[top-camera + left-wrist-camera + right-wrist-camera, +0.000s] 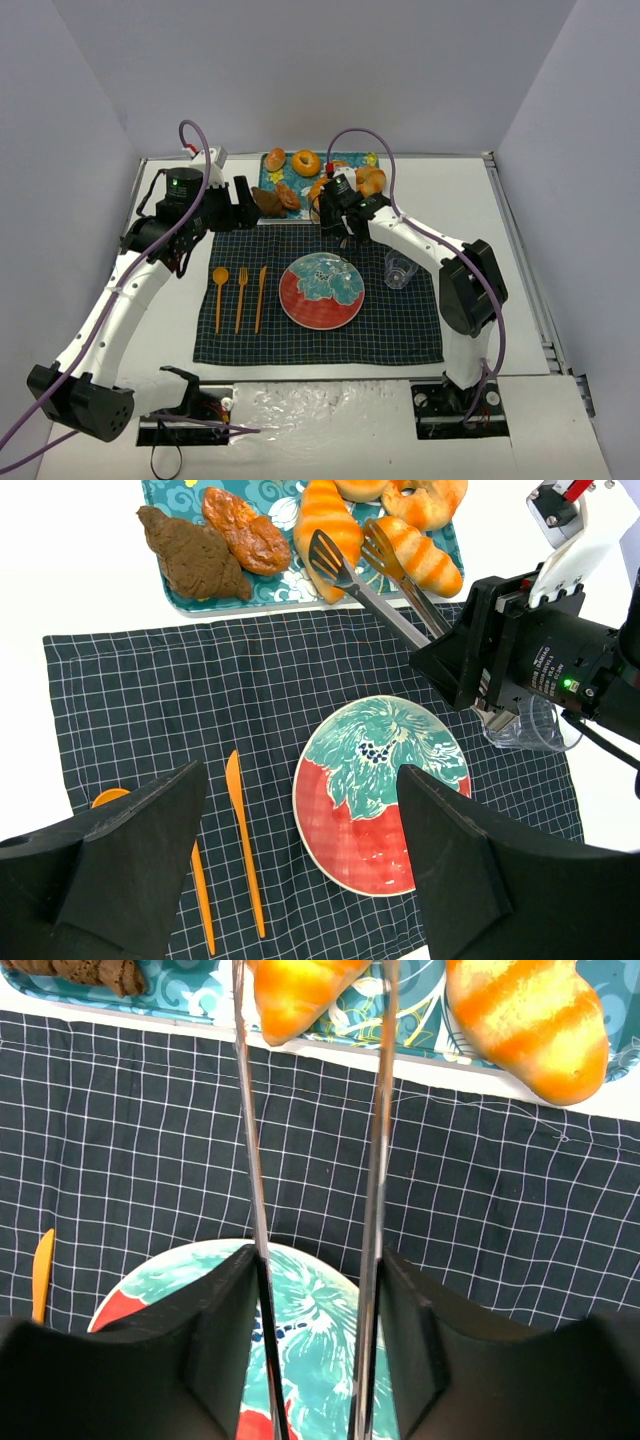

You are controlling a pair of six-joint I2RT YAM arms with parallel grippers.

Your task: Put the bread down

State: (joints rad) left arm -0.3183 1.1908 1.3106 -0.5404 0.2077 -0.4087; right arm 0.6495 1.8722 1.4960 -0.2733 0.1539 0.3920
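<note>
Two golden-orange croissants lie at the near right of the teal tray [272, 182]. One croissant [296, 990] lies between the open tips of metal tongs [250, 1160]; it also shows in the left wrist view [326, 518]. The other croissant [530, 1022] lies to its right. My right gripper [336, 208] [320, 1260] is shut on the tongs' handles and holds them over the far edge of the cloth. The red and teal plate [320, 291] [350, 820] is bare. My left gripper [243, 198] [300, 780] is open and empty, above the cloth left of the tray.
A dark checked cloth [400, 330] carries the plate, orange spoon, fork and knife [240, 298] and a clear cup [400, 270]. The tray also holds doughnuts [305, 162] and brown pastries [195, 555]. Grey walls enclose the table.
</note>
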